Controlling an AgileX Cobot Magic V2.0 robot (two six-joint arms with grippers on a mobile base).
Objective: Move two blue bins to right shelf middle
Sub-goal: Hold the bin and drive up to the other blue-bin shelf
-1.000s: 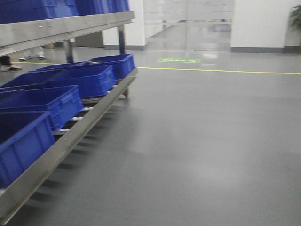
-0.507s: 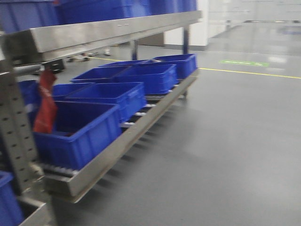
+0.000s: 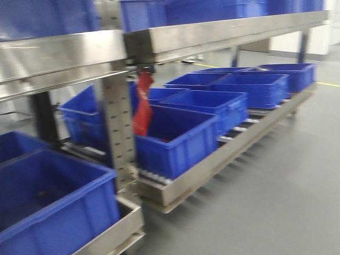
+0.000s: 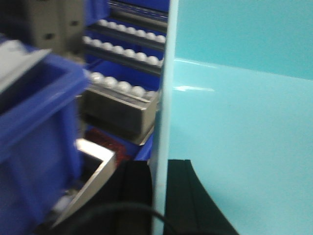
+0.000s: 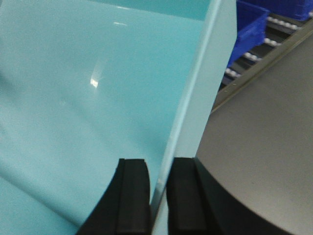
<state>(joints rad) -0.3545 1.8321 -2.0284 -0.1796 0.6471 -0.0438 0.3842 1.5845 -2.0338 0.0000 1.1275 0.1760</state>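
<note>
We read this moment as the carry. The left gripper (image 4: 159,171) had its two black fingers closed narrow over the upright wall of a light-blue bin (image 4: 244,122), one finger on each face. The right gripper (image 5: 157,169) pinched a wall of the same pale plastic in the same way. We could not tell from the wrist views whether that was one bin or two nested together. The load hung between the arms, off any shelf, with the rack's white rollers (image 4: 122,88) and a near dark blue bin (image 4: 34,122) close beside the left wrist. Ahead, smeared by blur, stood the rack. It showed a grey perforated upright (image 3: 118,122), a red tag (image 3: 142,103) hanging by it, and dark blue bins (image 3: 180,141) on the bottom level. Above them ran the broad steel rail of the middle level (image 3: 223,33), which we took as the target, though dark bins seemed to line its top. To do this well, we judged that both pinches needed even pressure, since a thin smooth wall can slip or twist. The arms needed to carry the bin level and lift it above the rail before pushing forward. The base needed to square up to a free slot, clear of the upright and the tag, before any release.
</note>
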